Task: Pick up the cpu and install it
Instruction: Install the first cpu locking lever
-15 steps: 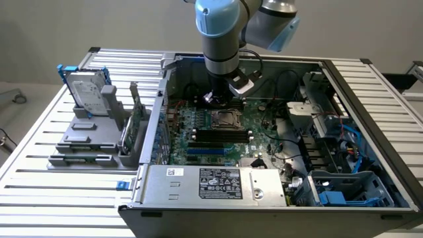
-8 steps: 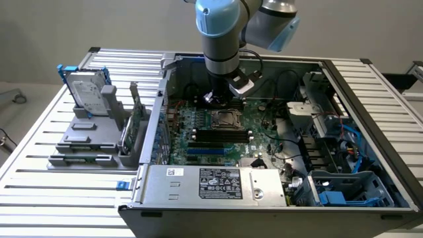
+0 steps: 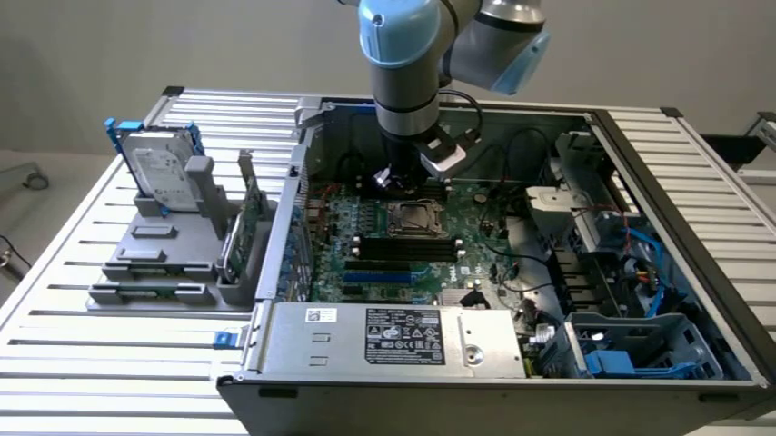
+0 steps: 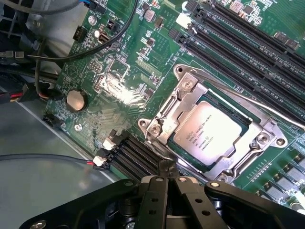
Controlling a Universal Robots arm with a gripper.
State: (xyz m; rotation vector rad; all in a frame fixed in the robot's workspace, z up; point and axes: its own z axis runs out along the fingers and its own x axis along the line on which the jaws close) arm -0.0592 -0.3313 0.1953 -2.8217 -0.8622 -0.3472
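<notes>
One cpu [image 4: 206, 134] lies inside the socket frame [image 4: 183, 95] on the motherboard [image 4: 124, 62], its pale metal top and printed text facing up. The gripper [image 4: 167, 168] hangs just beside the frame's near corner. Its fingers are pressed together with nothing between them, and they are not touching the chip. In the exterior view the gripper [image 3: 391, 178] sits low inside the open case [image 3: 485, 404], close above the socket [image 3: 412, 218].

Hazards, judged from this position:

1. Contact. The closed fingertips are near the frame and the black connector row [image 4: 136, 155]. A small sideways drift or descent could scrape the board or strike the frame.
2. Seating. It cannot be confirmed that the chip sits flat on all four edges, or that the frame is latched. If a corner rides high, any downward pressure could damage the contacts beneath.
3. Cables. A black cable [image 4: 71, 56] crosses the board near the wrist. Arm travel inside the case could snag it and pull its connector
</notes>
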